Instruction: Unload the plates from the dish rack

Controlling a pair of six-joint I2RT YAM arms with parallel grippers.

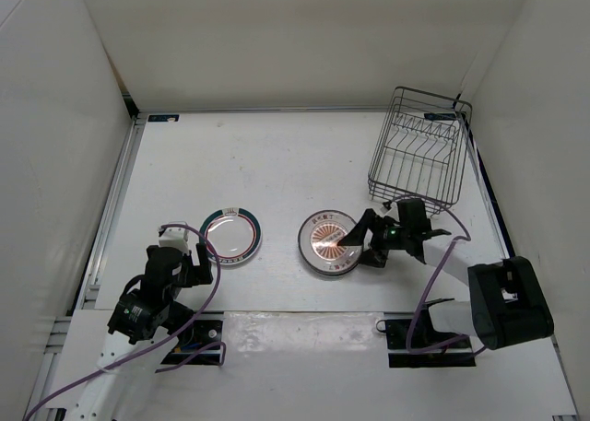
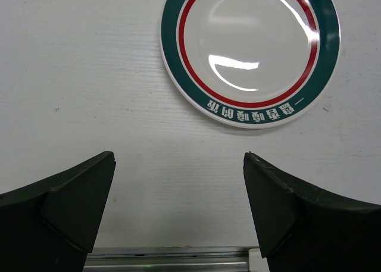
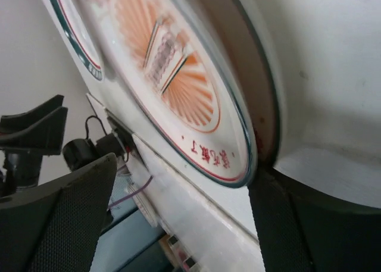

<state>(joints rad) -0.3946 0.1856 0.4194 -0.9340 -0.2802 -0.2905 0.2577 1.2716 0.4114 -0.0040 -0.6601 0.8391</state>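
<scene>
The green-rimmed plate (image 1: 230, 234) lies flat on the table left of centre, and it fills the top of the left wrist view (image 2: 250, 52). My left gripper (image 2: 178, 159) (image 1: 198, 255) stands open just short of its near edge, holding nothing. An orange sunburst plate (image 1: 329, 239) (image 3: 172, 75) lies at mid-table, apparently on top of another plate. My right gripper (image 1: 361, 246) (image 3: 181, 168) is at its right edge with jaws wide apart; one finger (image 3: 286, 224) sits by the rim. The wire dish rack (image 1: 419, 145) at the back right shows no plates.
White walls enclose the table on three sides. The right arm's cable (image 1: 442, 255) loops between the rack and the arm base. A metal rail (image 2: 166, 260) runs along the table's near edge below the left fingers.
</scene>
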